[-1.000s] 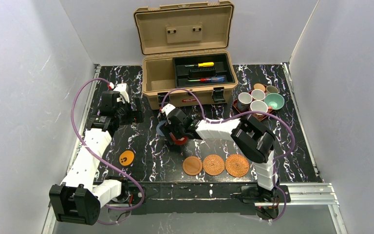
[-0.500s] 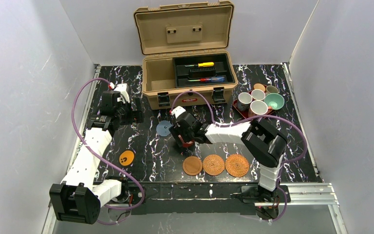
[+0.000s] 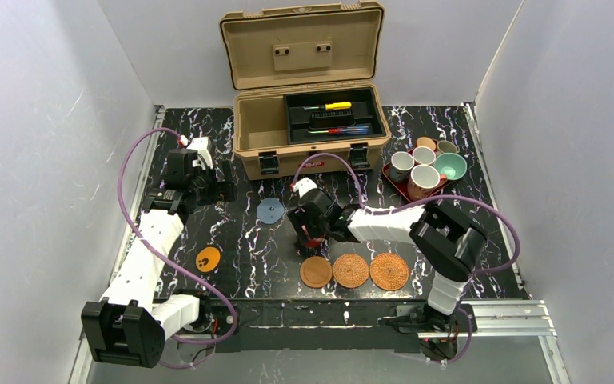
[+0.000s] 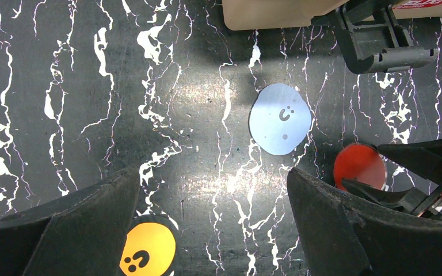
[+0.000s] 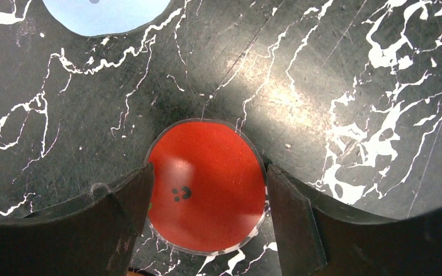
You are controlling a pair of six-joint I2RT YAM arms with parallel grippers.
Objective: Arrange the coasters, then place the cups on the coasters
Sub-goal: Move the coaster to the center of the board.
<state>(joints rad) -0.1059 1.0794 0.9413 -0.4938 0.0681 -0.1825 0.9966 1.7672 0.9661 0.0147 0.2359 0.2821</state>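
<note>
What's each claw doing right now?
Left claw: open, holding nothing.
Right claw: closed on the red coaster, touching both its edges.

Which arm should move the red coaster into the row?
Right. The right hand straddles the red coaster, just behind the row of three coasters; the left hand hangs open farther away.

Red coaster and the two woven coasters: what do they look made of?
The red coaster: thin smooth sheet, soft sheen, clean-cut edge; plastic or silicone, can't tell. The woven coasters: concentric braided rings, matte orange-brown; likely natural fibre, maybe rattan.
</note>
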